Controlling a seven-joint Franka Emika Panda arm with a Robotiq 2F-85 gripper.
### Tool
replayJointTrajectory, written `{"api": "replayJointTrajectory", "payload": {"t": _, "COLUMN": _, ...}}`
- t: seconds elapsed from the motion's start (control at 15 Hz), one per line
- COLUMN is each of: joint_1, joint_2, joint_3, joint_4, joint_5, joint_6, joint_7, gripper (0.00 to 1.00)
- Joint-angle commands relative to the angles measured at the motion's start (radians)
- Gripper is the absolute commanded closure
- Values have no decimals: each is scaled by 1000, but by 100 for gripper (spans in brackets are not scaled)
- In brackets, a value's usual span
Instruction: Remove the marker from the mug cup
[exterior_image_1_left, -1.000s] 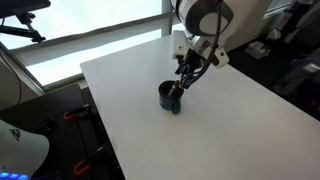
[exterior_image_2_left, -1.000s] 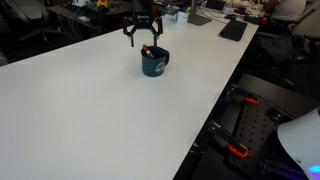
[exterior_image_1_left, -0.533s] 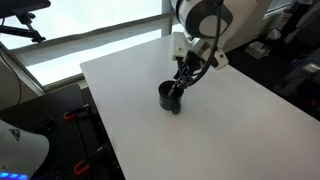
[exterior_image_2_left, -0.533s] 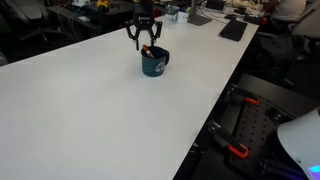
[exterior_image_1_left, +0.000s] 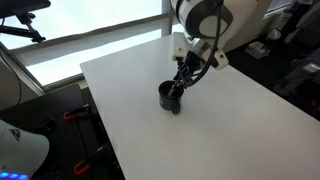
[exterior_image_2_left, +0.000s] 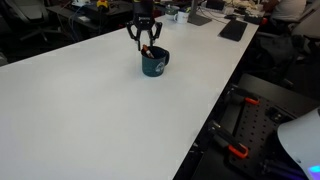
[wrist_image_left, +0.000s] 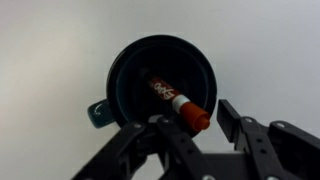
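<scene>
The dark mug cup (exterior_image_1_left: 170, 97) (exterior_image_2_left: 154, 64) stands upright on the white table. In the wrist view I look straight down into the mug cup (wrist_image_left: 120, 70), whose teal handle (wrist_image_left: 97, 113) points left. The marker (wrist_image_left: 175, 100) leans inside it, and its reddish-orange end rests against the near rim. My gripper (wrist_image_left: 195, 116) (exterior_image_1_left: 182, 82) (exterior_image_2_left: 147, 42) hangs just above the mug with its jaws on either side of that orange end. The left finger is a small gap away from the marker. The right finger (wrist_image_left: 228, 112) stands a small gap away, so the gripper is open.
The white table (exterior_image_1_left: 230, 120) (exterior_image_2_left: 90, 110) spreads wide around the mug, with its edges showing in both exterior views. A dark keyboard (exterior_image_2_left: 234, 30) lies at the far end. Black stands with red clamps (exterior_image_2_left: 240, 150) are beside the table edge.
The jaws have narrowed from wide open to part open around the marker's orange end. The arm and the mug have stayed where they were.
</scene>
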Motion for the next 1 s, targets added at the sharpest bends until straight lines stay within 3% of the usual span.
{"api": "replayJointTrajectory", "payload": {"t": 0.0, "joint_1": -8, "joint_2": -7, "joint_3": 5, "joint_4": -1, "joint_5": 9, "joint_6": -21, "joint_7": -12, "gripper": 62}}
{"api": "replayJointTrajectory", "payload": {"t": 0.13, "joint_1": -8, "joint_2": -7, "joint_3": 5, "joint_4": 0, "joint_5": 10, "joint_6": -20, "joint_7": -12, "gripper": 74}}
{"api": "replayJointTrajectory", "payload": {"t": 0.2, "joint_1": -8, "joint_2": -7, "joint_3": 5, "joint_4": 0, "joint_5": 10, "joint_6": -20, "joint_7": -13, "gripper": 92}}
{"api": "replayJointTrajectory", "payload": {"t": 0.27, "joint_1": -9, "joint_2": -9, "joint_3": 5, "joint_4": 1, "joint_5": 10, "joint_6": -19, "joint_7": -15, "gripper": 97}}
{"api": "replayJointTrajectory", "payload": {"t": 0.4, "joint_1": -10, "joint_2": -10, "joint_3": 5, "joint_4": 1, "joint_5": 10, "joint_6": -20, "joint_7": -14, "gripper": 95}}
{"api": "replayJointTrajectory", "payload": {"t": 0.67, "joint_1": -10, "joint_2": -14, "joint_3": 4, "joint_4": 1, "joint_5": 11, "joint_6": -23, "joint_7": -11, "gripper": 100}}
{"api": "replayJointTrajectory", "payload": {"t": 0.73, "joint_1": -10, "joint_2": -14, "joint_3": 4, "joint_4": 0, "joint_5": 10, "joint_6": -25, "joint_7": -10, "gripper": 74}}
{"api": "replayJointTrajectory", "payload": {"t": 0.93, "joint_1": -7, "joint_2": -19, "joint_3": 2, "joint_4": -5, "joint_5": 8, "joint_6": -23, "joint_7": -4, "gripper": 60}}
